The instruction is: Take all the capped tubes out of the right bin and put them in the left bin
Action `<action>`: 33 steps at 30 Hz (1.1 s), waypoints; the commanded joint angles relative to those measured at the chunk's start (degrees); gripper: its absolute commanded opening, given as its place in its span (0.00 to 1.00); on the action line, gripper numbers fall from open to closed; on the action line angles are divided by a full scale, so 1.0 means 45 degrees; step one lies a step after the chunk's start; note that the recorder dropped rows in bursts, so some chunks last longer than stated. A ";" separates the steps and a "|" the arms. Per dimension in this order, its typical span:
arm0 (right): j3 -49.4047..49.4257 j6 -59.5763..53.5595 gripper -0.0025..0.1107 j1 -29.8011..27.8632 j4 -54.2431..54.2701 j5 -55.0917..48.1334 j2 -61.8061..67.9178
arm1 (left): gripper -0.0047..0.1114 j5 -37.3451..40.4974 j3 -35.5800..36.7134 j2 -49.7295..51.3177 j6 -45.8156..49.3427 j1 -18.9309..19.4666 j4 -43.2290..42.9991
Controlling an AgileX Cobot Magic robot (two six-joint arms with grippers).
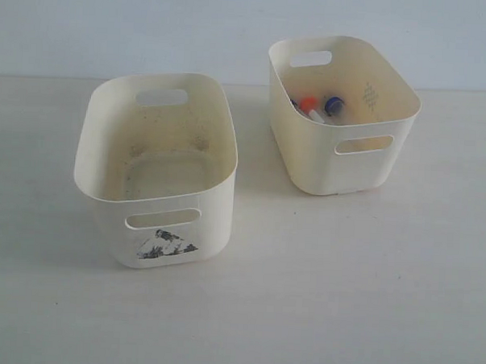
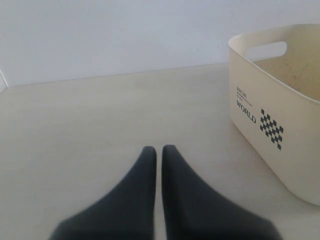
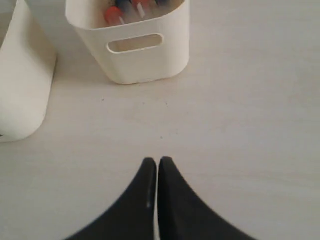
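Pinched shut, left claw (image 2: 158,150) & right claw (image 3: 157,161) sit off the bins; capped tubes (image 1: 315,108) bunched in right bin (image 1: 308,165) at 1 o'clock (left bin (image 1: 112,225), 9 o'clock, w/o any); risk: grabbing two, or shoving bin.

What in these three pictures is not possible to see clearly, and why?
Exterior view: the near wall of the right bin hides most of the capped tubes, so their number is unclear.
Right wrist view: the picture's top edge cuts off that bin and its tubes.
Left wrist view: the small print on the left bin is too small to read, and the right edge cuts the bin off.
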State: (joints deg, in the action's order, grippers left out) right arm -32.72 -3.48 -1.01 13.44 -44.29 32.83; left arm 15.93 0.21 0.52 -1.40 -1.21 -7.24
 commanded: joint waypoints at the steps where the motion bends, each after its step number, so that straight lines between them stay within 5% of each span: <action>1: -0.0252 -0.2323 0.03 -0.0030 0.2083 0.0605 0.1257 | 0.08 -0.0213 -0.0046 -0.0025 -0.0147 0.0014 0.0085; 6: -0.1972 -0.4707 0.03 -0.0030 0.4023 0.0953 0.4204 | 0.08 -0.0213 -0.0046 -0.0025 -0.0147 0.0014 0.0085; 15: -0.8368 -0.5051 0.04 0.0166 0.4067 -0.0386 1.0513 | 0.08 -0.0213 -0.0046 -0.0025 -0.0147 0.0014 0.0085; 22: -1.3774 -0.4501 0.34 0.0374 0.4101 -0.2132 1.5363 | 0.08 -0.0213 -0.0046 -0.0025 -0.0147 0.0014 0.0085; 33: -1.9550 -0.3239 0.34 0.0943 0.3789 -0.4003 2.0476 | 0.08 -0.0213 -0.0046 -0.0025 -0.0147 0.0014 0.0085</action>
State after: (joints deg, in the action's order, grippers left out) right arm -116.32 -18.87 2.04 31.18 -61.25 122.00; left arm 15.93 0.21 0.52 -1.40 -1.21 -7.24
